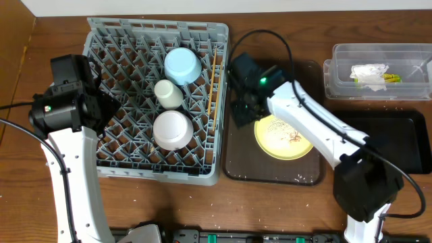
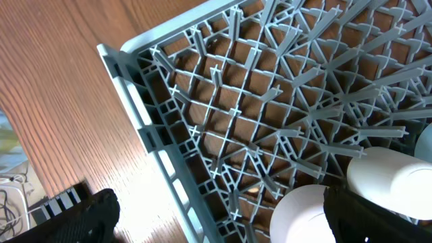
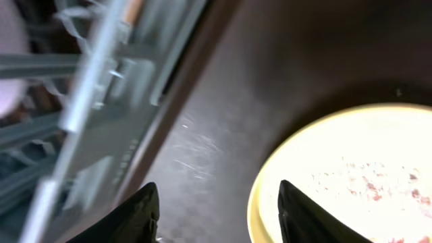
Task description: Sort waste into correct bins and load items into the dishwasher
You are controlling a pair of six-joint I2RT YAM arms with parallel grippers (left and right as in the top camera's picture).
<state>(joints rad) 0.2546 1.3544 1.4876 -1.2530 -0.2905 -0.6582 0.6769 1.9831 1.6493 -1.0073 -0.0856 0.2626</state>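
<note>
Right tool [image 3: 217, 194] spread, empty, above tray [image 1: 243, 162]; plate [image 3: 351, 175] rim beside one finger, side away from rack [image 1: 155, 23]. Left tool [image 2: 223, 223] spread, farther.

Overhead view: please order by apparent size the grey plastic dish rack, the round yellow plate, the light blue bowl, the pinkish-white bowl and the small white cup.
Largest first:
grey plastic dish rack
round yellow plate
light blue bowl and pinkish-white bowl: about equal, not ranked
small white cup
</note>
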